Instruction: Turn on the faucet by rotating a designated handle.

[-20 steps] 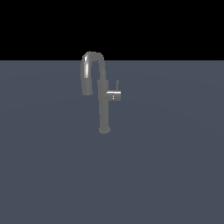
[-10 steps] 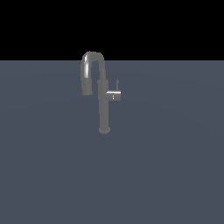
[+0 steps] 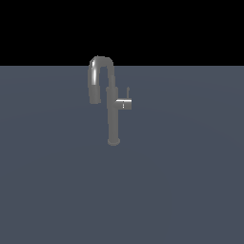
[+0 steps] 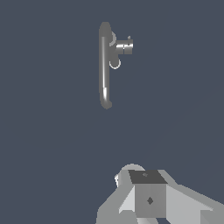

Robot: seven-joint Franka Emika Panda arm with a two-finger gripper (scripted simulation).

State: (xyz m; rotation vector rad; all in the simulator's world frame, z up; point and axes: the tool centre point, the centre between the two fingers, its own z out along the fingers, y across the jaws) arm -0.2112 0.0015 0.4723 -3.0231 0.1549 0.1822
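Observation:
The faucet is a slim grey column on a round base, with a gooseneck spout arching toward the exterior view's left. The handle is a short horizontal stub on the column's side toward the exterior view's right, with a thin pin standing up from it. The wrist view shows the faucet from above, with the handle jutting sideways. My gripper shows only in the wrist view as a grey block, well apart from the faucet and holding nothing. I cannot tell how its jaws stand. The arm is out of the exterior view.
The faucet stands on a flat dark blue-grey surface that runs to a black background at the far edge. No other objects show.

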